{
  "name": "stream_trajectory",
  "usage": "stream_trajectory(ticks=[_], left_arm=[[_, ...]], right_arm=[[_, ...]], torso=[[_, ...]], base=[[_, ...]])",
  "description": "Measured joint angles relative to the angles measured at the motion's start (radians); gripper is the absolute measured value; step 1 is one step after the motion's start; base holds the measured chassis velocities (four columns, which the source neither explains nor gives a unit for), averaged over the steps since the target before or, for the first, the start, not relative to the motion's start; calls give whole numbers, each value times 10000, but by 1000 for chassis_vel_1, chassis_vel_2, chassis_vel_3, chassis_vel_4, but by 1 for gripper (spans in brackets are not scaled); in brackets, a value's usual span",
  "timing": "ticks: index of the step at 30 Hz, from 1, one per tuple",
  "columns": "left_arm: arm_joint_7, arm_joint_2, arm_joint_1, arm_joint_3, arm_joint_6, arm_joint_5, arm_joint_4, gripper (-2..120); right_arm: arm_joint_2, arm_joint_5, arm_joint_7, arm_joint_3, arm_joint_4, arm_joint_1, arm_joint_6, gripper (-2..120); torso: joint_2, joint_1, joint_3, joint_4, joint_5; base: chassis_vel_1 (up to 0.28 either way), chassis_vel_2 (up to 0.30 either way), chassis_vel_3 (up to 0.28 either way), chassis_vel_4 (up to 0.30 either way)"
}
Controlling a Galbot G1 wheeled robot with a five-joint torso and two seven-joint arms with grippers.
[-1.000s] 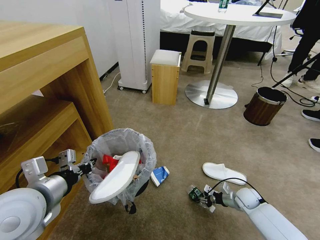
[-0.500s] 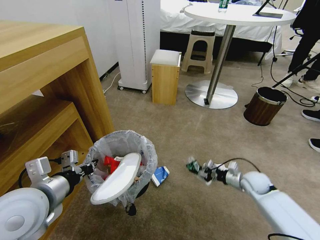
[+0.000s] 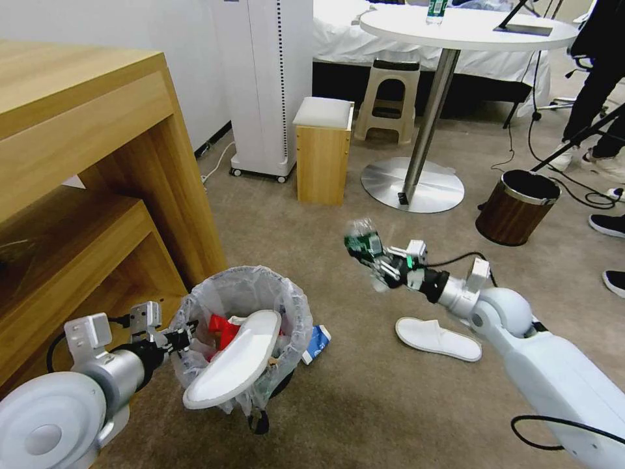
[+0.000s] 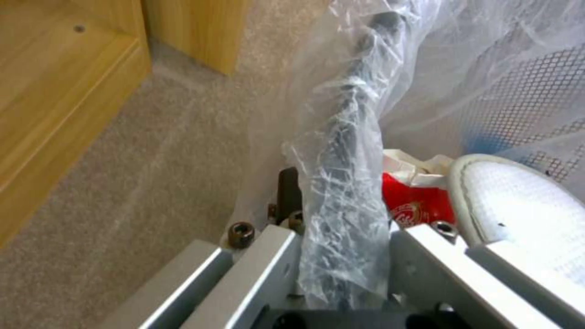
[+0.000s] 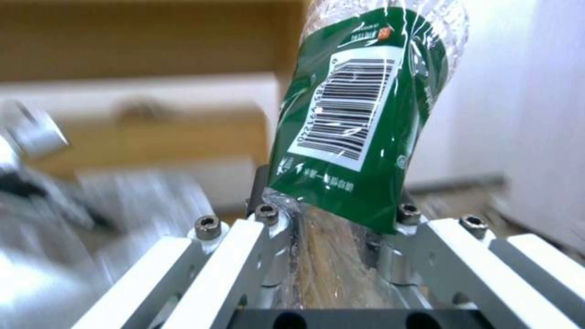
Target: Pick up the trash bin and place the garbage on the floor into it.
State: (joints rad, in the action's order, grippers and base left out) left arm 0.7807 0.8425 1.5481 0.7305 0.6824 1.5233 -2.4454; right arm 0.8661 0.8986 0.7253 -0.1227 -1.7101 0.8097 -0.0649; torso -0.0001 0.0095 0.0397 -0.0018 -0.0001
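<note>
My left gripper (image 3: 184,338) is shut on the left rim of the trash bin (image 3: 242,296), holding it just above the floor (image 3: 364,404). In the left wrist view the gripper (image 4: 341,237) pinches the black rim (image 4: 356,105) through the crinkly bag. Inside lie a white slipper (image 3: 231,368) sticking out over the edge and a red wrapper (image 3: 221,326). My right gripper (image 3: 384,264) is raised in mid-air right of the bin, shut on a clear bottle (image 3: 361,242) with a green label (image 5: 359,119). A second white slipper (image 3: 437,339) and a blue-white cup (image 3: 317,342) lie on the carpet.
A wooden desk with shelves (image 3: 97,163) stands close on the left. Ahead are a small wooden stool (image 3: 322,150), a white appliance (image 3: 267,85) and the round table's base (image 3: 413,185). A wood-grain bin (image 3: 517,205), cables and a person's shoes are at the right.
My right gripper has lifted the bottle from the floor and carried it up and forward. The left arm has shifted the bin slightly to the right and lower in the picture.
</note>
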Motion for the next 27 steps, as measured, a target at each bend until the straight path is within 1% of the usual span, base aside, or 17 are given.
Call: stream_trajectory(ticks=[1, 2, 4, 5, 8, 9, 11, 13, 15, 17, 18, 21, 22, 25, 27], left_arm=[[-6, 13, 1, -14, 4, 12, -2, 0], [-6, 13, 1, -14, 4, 12, -2, 0], [-19, 22, -15, -20, 13, 55, -48, 0], [-19, 22, -15, -20, 13, 55, -48, 0], [-20, 5, -42, 15, 18, 132, -71, 0], [-20, 5, -42, 15, 18, 132, -71, 0], [-20, 1, -60, 32, 18, 154, -69, 0], [-21, 4, -98, 31, 18, 183, -48, 0], [-20, 7, -118, 30, 19, 192, -37, 0], [-20, 15, -173, 29, 19, 235, 2, 0], [-20, 15, -173, 29, 19, 235, 2, 0], [-23, 34, -262, 30, 19, 273, 85, 0], [-23, 34, -262, 30, 19, 273, 85, 0], [-39, 72, -353, 16, 19, 328, 133, 0], [-45, 79, -368, 12, 19, 337, 142, 0]], right_arm=[[60, 393, 24, 248, -122, -211, -86, 15], [60, 393, 24, 248, -122, -211, -86, 15], [227, 1129, 73, 888, -374, -821, -293, 15], [227, 1129, 73, 888, -374, -821, -293, 15], [549, 1735, 120, 1800, -489, -1607, -511, 15], [549, 1735, 120, 1800, -489, -1607, -511, 15], [894, 2010, 200, 2521, -377, -2110, -742, 15], [1199, 2096, 376, 2995, -199, -2402, -868, 15], [1329, 2112, 432, 3169, -145, -2476, -906, 15], [1739, 2127, 530, 3677, 3, -2644, -1001, 15], [1739, 2127, 530, 3677, 3, -2644, -1001, 15], [2229, 2056, 702, 4211, 209, -2717, -1092, 15], [2229, 2056, 702, 4211, 209, -2717, -1092, 15], [2696, 1886, 796, 4586, 360, -2720, -1145, 15], [2806, 1849, 800, 4643, 406, -2714, -1153, 15]], torso=[[0, 0, 0, 0, -1], [0, 0, 0, 0, -1], [0, 0, 0, 1, -1], [0, 0, 0, 1, -1], [0, 0, 0, 0, -1], [0, 0, 0, 0, -1], [0, 0, 0, 2, 0], [0, 0, 0, 1, -2], [0, 0, 1, 1, -1], [1, 0, 0, 0, -1], [1, 0, 0, 0, -1], [1, 0, -1, 1, -1], [1, 0, -1, 1, -1], [0, 0, -1, 1, -1], [0, 0, -1, 0, -1]], base=[[0, 0, 0, 0], [0, 0, 0, 0], [0, 0, 0, 0], [0, 0, 0, 0], [0, 0, 0, 0], [0, 0, 0, 0], [0, 0, 0, 0], [0, 0, 0, 0], [0, 0, 0, 0], [0, 0, 0, 0], [0, 0, 0, 0], [0, 0, 0, 0], [0, 0, 0, 0], [0, 0, 0, 0], [0, 0, 0, 0]])
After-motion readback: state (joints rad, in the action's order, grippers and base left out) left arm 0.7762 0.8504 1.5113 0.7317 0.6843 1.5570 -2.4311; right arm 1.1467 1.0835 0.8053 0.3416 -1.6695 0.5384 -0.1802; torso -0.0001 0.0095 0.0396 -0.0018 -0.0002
